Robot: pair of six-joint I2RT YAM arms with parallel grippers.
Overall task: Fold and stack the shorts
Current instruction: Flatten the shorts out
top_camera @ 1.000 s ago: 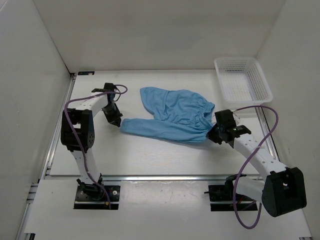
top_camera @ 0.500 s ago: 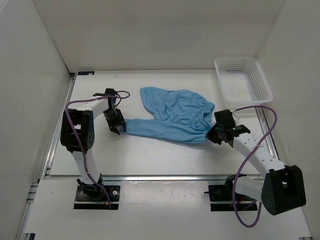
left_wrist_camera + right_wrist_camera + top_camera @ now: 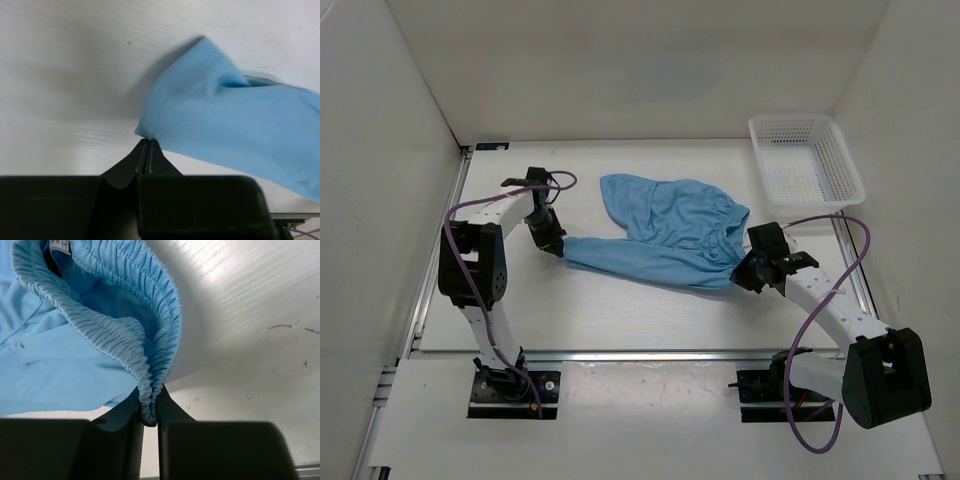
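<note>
Top view: shorts (image 3: 665, 235) lie unfolded mid-table (image 3: 620, 310), well apart from the basket (image 3: 812, 200). Left tool (image 3: 558, 248) is at the leg end, right tool (image 3: 744, 272) at the waist end.

Left wrist: jaws closed, pinching the hem corner (image 3: 150, 131).

Right wrist: jaws clamped on the waistband (image 3: 127, 347).

Judged step: grasp for the first fold. The next move calls for lifting both ends together and laying one over the other without the thin fabric slipping.

white mesh basket (image 3: 807, 160): upright at the far right corner of the table (image 3: 650, 310), close to the right wall (image 3: 910, 120). table top: white, faint wood grain; small dark scuffs (image 3: 280, 326) in the right wrist view, one dark speck (image 3: 129, 42) in the left wrist view. metal rail (image 3: 640, 355) runs along the near edge. plain white back wall (image 3: 640, 70) and left wall (image 3: 380, 200).
</note>
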